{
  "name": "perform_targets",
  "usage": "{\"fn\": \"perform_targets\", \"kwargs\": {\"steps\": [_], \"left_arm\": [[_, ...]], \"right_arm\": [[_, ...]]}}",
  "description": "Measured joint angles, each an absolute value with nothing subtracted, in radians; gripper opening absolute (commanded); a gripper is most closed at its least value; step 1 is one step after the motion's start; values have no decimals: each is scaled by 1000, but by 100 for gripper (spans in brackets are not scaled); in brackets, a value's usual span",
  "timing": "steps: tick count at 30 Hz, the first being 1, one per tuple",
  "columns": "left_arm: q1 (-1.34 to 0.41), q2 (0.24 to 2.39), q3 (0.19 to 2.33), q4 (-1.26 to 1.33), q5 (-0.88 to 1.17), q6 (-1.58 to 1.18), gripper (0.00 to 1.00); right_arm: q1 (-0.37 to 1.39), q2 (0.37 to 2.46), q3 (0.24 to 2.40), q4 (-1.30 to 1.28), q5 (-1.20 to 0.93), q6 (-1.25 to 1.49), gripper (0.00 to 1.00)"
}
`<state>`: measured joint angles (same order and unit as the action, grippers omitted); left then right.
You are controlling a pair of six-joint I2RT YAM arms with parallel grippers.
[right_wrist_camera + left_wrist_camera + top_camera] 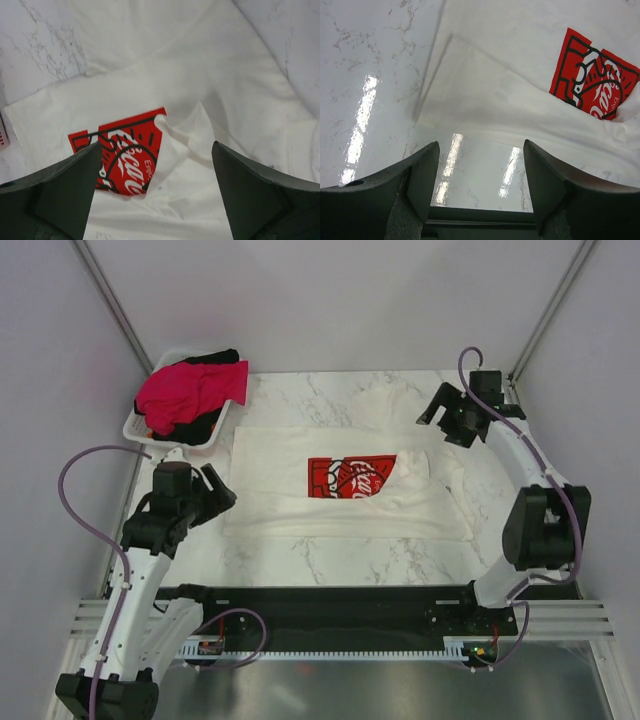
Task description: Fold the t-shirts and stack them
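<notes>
We see the white shirt (280, 475), logo up, partly folded at centre; the red shirt (190, 390) and black shirt (215, 358) lie crumpled in a basket (135, 427).

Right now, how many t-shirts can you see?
3. The white t-shirt lies spread on the table; the red-pink t-shirt and the black t-shirt are heaped in the basket at far left. More may be hidden underneath.

- Three t-shirts: one white shirt (290, 490), one red-pink shirt (190, 390), one black shirt (215, 358).
- One red logo print (350, 478).
- One basket (180, 448).
- One marble table (330, 560).
- Two grippers, both mine: my left gripper (225, 490), my right gripper (430, 406).
</notes>
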<state>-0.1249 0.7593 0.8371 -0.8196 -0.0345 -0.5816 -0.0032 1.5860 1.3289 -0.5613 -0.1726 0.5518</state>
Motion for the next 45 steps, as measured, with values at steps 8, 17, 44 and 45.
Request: {"fn": "perform_targets", "kwargs": {"steps": [8, 17, 44, 45], "left_arm": [[-125, 701, 816, -813, -59, -570, 71], [-125, 668, 816, -814, -99, -570, 68], [-125, 685, 816, -820, -133, -570, 65], [-125, 685, 816, -821, -133, -570, 65]], "right_arm": [[1, 2117, 1775, -379, -241, 532, 97], [31, 2615, 2386, -254, -238, 514, 96], [102, 2526, 2167, -155, -113, 361, 0], [98, 2477, 2131, -159, -104, 356, 0]]}}
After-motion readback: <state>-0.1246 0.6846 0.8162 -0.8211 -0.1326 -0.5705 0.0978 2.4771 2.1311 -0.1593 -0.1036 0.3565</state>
